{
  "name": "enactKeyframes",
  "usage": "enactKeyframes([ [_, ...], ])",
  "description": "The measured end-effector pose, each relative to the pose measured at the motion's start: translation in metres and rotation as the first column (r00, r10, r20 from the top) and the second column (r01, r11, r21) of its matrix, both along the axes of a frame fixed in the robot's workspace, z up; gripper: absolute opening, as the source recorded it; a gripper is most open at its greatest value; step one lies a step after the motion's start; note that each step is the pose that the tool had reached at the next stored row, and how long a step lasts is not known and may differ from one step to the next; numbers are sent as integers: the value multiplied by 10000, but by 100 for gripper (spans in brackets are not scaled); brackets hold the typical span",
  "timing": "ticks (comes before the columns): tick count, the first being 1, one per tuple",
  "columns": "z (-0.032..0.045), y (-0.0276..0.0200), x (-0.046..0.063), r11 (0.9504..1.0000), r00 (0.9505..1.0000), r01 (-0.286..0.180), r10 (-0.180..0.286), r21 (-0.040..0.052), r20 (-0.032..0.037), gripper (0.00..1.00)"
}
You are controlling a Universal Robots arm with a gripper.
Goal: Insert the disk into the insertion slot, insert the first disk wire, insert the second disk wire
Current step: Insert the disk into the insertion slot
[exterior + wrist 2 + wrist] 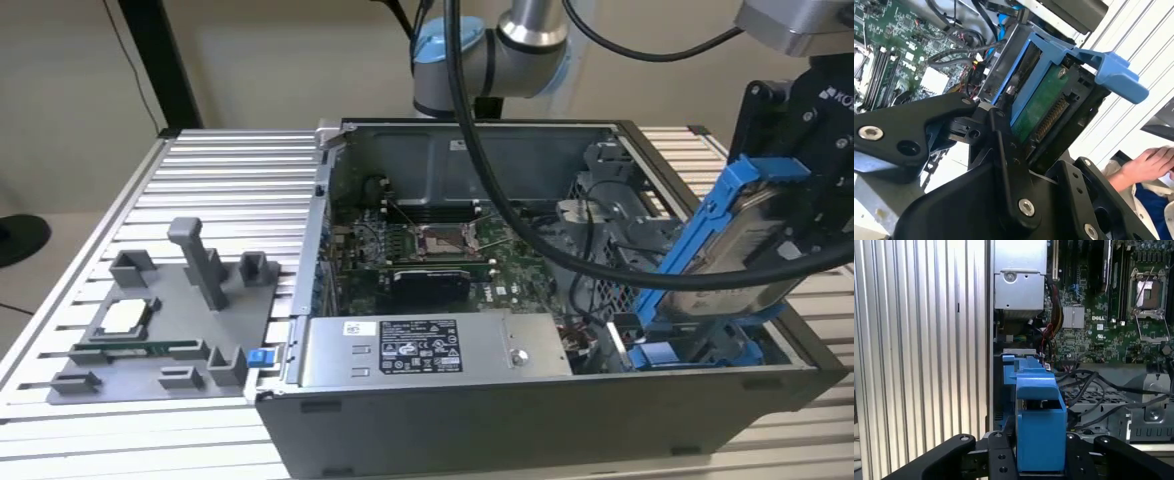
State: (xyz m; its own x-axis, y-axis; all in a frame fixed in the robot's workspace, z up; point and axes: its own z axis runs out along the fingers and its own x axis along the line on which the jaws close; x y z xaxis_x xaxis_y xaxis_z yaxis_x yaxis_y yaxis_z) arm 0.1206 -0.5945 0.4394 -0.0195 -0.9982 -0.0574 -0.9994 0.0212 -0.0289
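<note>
The disk, silver-grey in a bright blue frame, hangs tilted over the front corner of the open computer case on the exterior view's right. My gripper is shut on it from above. Just beneath its lower end lies the insertion slot with blue rails. In the second wrist view the disk's green board and connector show between the black fingers, with the blue frame tab sticking out. In the first wrist view the blue frame sits in my gripper. Black cables lie beside the bay.
A labelled grey power-supply box runs along the case front. The motherboard lies behind it, a perforated cage beside it. A grey fixture tray rests on the ribbed table at the exterior view's left. A person's hand rests nearby.
</note>
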Motion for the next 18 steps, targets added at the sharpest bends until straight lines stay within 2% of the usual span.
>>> enactKeyframes([
  [8,-137,23,-5,9999,9999,109,-109,5,5,0],
  [15,-194,58,-6,9999,9998,159,-159,30,101,0],
  [18,-216,63,-5,9997,9997,239,-239,44,107,0],
])
